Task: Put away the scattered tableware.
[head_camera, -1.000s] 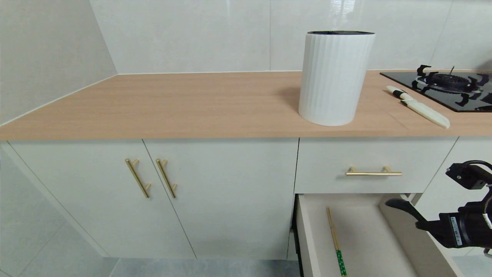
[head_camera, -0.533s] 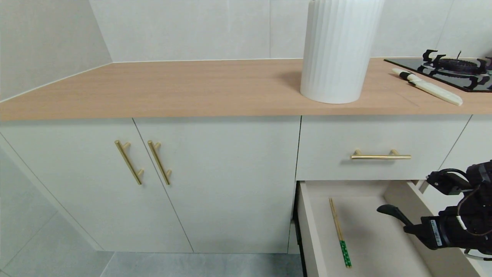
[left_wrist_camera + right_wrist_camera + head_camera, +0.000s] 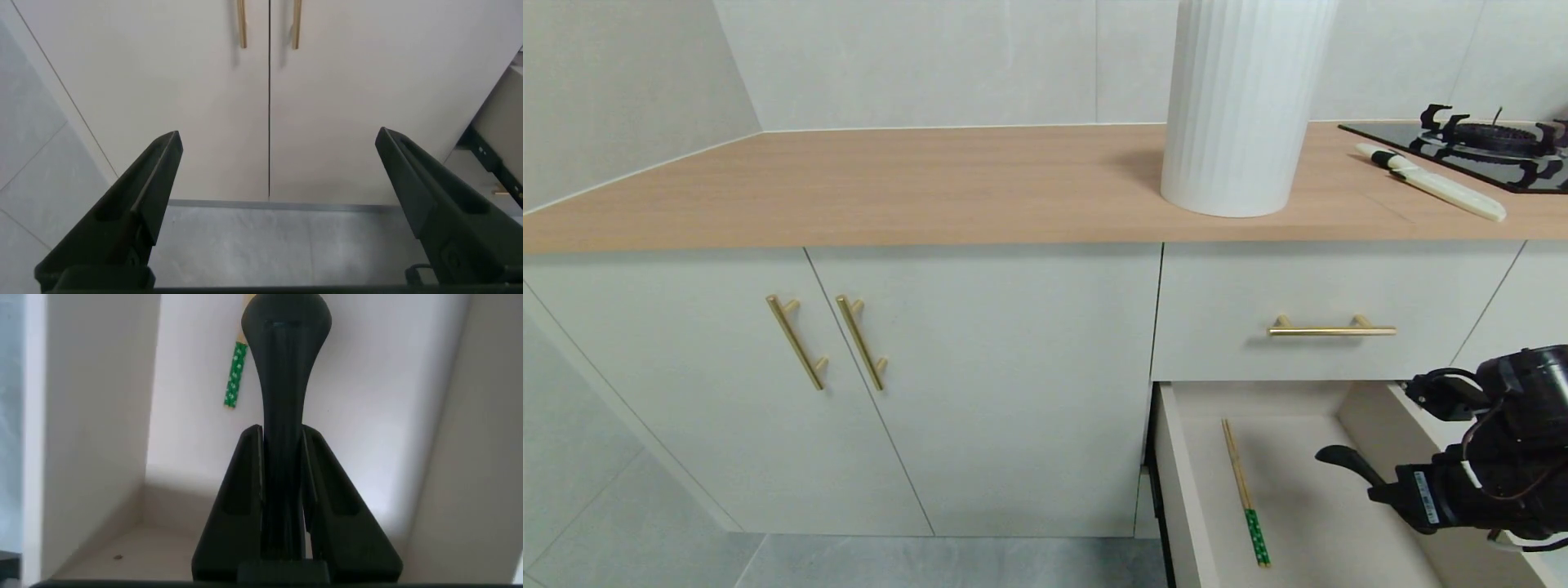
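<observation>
Doors of the lower cabinet (image 3: 849,392), with two golden handles, are on the left, and my left end effector (image 3: 278,212) hangs in front of them above the floor, its fingers spread wide apart. Above runs the wooden counter (image 3: 890,188). On it, further right, stands a tall white ribbed container (image 3: 1241,106); then a pale knife (image 3: 1429,184) lies flat beside the black gas stove (image 3: 1486,139). Under the container one drawer is closed, and below it the lower drawer (image 3: 1176,482) is pulled out. A pair of chopsticks (image 3: 1245,502) with green ends lies on its bottom, near the left wall. At the far right, my right end effector (image 3: 1409,494) is over this open drawer, its fingers pressed on a black utensil (image 3: 1343,459), whose rounded end points toward the chopsticks without touching them.
</observation>
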{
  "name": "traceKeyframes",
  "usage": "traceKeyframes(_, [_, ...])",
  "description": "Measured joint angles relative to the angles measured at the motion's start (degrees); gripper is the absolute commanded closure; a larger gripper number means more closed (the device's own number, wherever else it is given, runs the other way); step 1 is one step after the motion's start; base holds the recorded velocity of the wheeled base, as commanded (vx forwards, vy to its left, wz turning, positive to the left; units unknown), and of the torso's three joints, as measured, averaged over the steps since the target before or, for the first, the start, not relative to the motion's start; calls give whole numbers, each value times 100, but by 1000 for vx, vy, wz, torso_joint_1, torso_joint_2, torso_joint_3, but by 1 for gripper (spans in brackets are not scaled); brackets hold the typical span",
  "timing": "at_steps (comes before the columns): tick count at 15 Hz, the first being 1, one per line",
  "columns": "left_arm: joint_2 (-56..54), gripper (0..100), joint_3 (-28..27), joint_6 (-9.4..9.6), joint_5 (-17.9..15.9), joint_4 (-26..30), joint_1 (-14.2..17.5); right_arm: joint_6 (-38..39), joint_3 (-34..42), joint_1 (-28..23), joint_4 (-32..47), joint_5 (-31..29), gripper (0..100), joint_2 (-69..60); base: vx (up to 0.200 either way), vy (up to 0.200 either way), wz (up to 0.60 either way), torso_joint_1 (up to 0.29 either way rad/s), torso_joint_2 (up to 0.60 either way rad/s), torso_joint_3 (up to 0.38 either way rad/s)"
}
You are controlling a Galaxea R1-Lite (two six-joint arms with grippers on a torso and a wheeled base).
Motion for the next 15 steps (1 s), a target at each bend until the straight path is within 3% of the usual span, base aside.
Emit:
traceKeyframes(4, [0,0,0,0,0,0,0,101,63,35,-1081,-319,100,1067,0,0,0,0,0,0])
traceKeyframes(8, [0,0,0,0,2,0,0,167,510,-9,-3227,-397,100,2185,0,0,0,0,0,0])
traceKeyframes(11, [0,0,0,0,2,0,0,177,785,-41,-4346,-521,100,2918,0,0,0,0,0,0])
traceKeyframes(15, [0,0,0,0,2,0,-2,177,906,-74,-5094,-741,100,3638,0,0,0,0,0,0])
